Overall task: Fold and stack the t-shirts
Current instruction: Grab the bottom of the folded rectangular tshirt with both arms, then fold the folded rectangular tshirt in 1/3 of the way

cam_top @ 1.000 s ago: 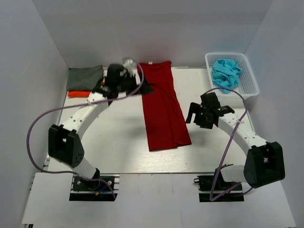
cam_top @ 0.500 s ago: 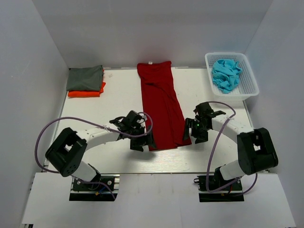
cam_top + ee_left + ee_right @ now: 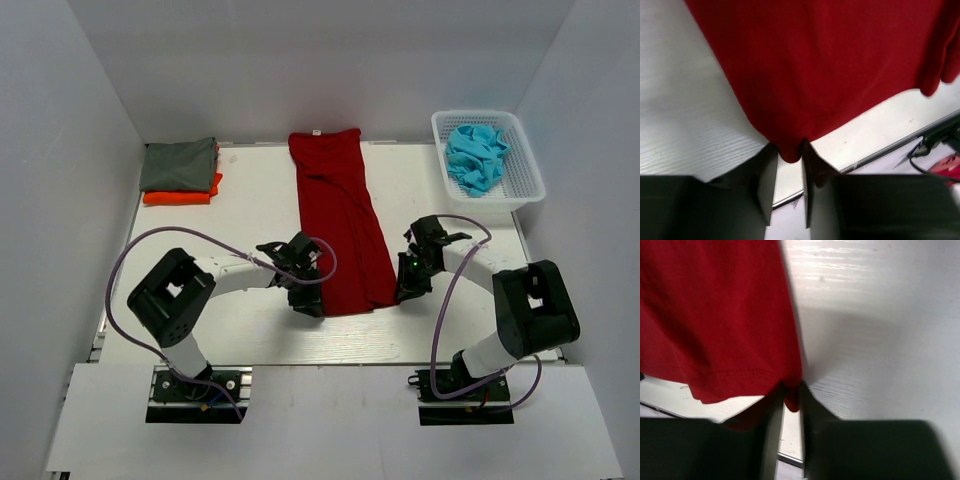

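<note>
You see one dark red t-shirt [image 3: 335,215]; your left gripper [image 3: 310,305] and right gripper [image 3: 402,292], wide earlier, now pinch its six-o'clock corners.

A flat shirt [image 3: 338,225] lies down the table [image 3: 250,220] from 12 toward 6 o'clock. At 10 o'clock sits a stack [image 3: 180,170] of two folded shirts; at 2 o'clock a basket [image 3: 528,165] holds crumpled shirts [image 3: 475,155].

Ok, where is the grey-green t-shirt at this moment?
In the top view the grey-green t-shirt lies folded at the far left corner of the table, on top of the orange t-shirt and left of the dark red t-shirt.
</note>
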Controlling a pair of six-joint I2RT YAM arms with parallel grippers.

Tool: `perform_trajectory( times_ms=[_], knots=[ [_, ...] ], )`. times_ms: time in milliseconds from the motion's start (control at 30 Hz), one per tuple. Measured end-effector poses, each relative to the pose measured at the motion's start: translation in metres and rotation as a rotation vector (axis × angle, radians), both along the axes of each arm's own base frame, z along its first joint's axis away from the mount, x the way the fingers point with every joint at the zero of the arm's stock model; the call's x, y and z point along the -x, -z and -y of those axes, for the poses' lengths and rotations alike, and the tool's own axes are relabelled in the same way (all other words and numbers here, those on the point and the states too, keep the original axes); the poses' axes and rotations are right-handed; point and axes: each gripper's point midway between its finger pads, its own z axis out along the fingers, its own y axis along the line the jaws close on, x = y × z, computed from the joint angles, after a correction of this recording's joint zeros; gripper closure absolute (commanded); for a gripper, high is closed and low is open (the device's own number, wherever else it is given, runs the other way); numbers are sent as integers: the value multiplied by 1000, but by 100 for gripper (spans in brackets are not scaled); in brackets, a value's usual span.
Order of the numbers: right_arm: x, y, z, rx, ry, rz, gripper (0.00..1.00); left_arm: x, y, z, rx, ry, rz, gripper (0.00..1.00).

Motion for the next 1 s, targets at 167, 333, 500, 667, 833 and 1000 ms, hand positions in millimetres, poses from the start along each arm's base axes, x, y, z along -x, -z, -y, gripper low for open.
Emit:
perform_trajectory(
  times_ms=[167, 333, 500, 667, 833, 1000],
  knots=[
    [1, 1, -3, -19, -13, -10, 100, -5, 2, -1, -37, -1, 4, 100],
    [5, -3, -4, -33, -21, -10, 100, -11, -1, 0, -90, -2, 13, 100],
    [26, -21, -7, -80, -19, 4, 100, 9, -11, -5, -106, -15, -27, 100],
    [34, -39, -6, -85, 8, 0, 100, 20, -29, -5, -105, -25, -40, 100],
    [-1, -70, -13, -77, 34, 62, 100, -24, -70, 16, -34, -81, 67, 100],
    [-57, -105, -26, -73, 61, 162, 100, -70, -95, 15, -8, -172, 147, 100]
  ],
)
